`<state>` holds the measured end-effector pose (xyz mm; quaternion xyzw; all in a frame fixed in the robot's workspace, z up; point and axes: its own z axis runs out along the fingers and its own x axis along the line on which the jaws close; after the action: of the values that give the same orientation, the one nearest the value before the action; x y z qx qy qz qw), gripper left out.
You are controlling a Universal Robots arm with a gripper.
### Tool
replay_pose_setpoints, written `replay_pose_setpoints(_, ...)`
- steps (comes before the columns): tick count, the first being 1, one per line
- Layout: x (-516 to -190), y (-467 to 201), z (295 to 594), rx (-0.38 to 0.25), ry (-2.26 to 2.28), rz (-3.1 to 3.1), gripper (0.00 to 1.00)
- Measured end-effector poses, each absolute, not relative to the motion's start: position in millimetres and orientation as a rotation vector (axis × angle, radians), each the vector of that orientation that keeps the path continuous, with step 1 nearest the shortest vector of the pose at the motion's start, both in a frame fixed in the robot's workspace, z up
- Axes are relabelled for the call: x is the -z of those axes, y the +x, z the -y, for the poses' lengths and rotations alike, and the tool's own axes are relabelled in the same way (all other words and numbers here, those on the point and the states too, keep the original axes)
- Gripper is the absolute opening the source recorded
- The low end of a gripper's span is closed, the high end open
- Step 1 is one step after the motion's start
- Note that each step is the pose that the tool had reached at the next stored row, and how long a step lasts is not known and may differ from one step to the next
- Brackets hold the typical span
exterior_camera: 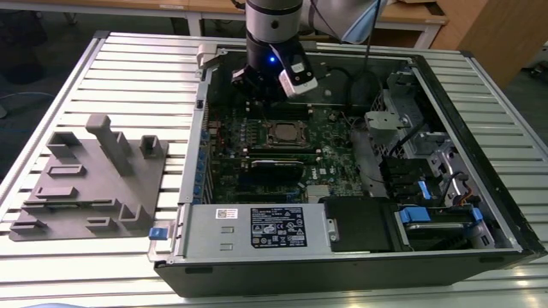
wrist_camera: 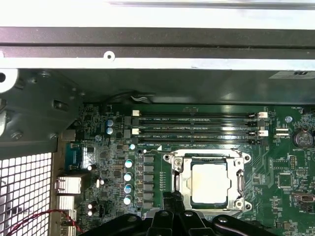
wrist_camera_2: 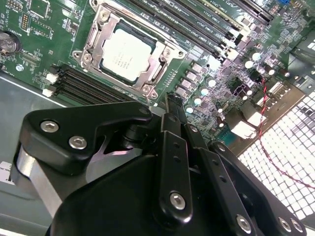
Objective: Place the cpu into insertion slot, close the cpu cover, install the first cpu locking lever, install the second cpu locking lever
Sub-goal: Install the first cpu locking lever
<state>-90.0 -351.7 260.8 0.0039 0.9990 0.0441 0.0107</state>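
Observation:
The cpu, a silver-topped square chip, lies in the insertion slot on the green motherboard. The cpu cover, a thin silver frame, lies flat around the chip with its cut-out showing the metal top. Thin metal rods run along the frame's edges; I cannot tell whether they are latched. My gripper hangs above the board just beside the socket. Its black fingers are shut together with nothing between them, and they touch neither chip nor cover.
The motherboard sits inside an open black computer case on a slatted metal table. Long black memory slots run beside the socket. A perforated case wall with a red wire is close by. A grey fixture block stands at the exterior view's left.

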Motion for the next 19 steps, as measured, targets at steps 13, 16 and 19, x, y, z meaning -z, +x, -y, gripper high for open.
replay_pose_setpoints(13, -260.8, -90.2, 352.8, -0.225, 0.014, -3.120, 0.11)
replay_pose_setpoints(16, -260.7, -90.6, 353.3, -0.226, 0.014, -3.120, 0.11)
replay_pose_setpoints(19, -260.3, -92.5, 354.1, -0.226, 0.014, -3.120, 0.11)
